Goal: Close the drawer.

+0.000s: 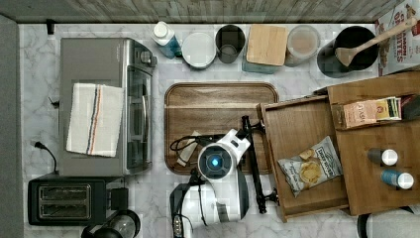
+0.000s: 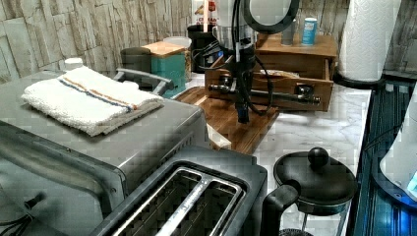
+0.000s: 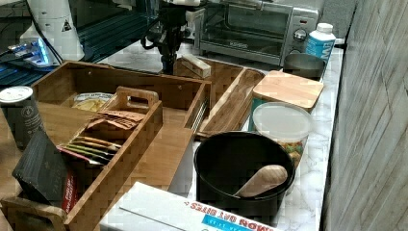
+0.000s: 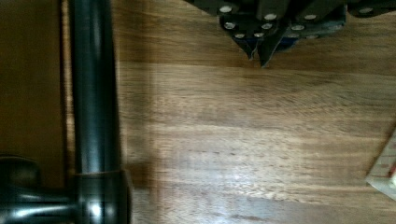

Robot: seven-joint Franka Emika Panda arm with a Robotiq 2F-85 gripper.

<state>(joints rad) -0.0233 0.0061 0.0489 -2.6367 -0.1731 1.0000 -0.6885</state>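
The drawer (image 1: 302,126), a shallow light-wood box, stands pulled out from the cabinet toward the top view's left, with a bag of chips (image 1: 309,166) lying inside. Its black bar handle (image 1: 253,163) runs along the front panel (image 2: 275,83). My gripper (image 2: 241,115) points straight down over the dark wooden tray (image 1: 208,99), just in front of the handle and apart from it. In the wrist view the gripper (image 4: 259,53) has its fingertips together with nothing between them, and the handle (image 4: 93,93) lies off to one side.
A small pale block (image 1: 187,151) lies on the tray beside the arm. A toaster oven (image 1: 104,104) with a towel and a toaster (image 1: 64,201) stand at the top view's left. Jars and a black pot (image 1: 351,49) line the back. Bottles (image 1: 389,157) stand on the cabinet top.
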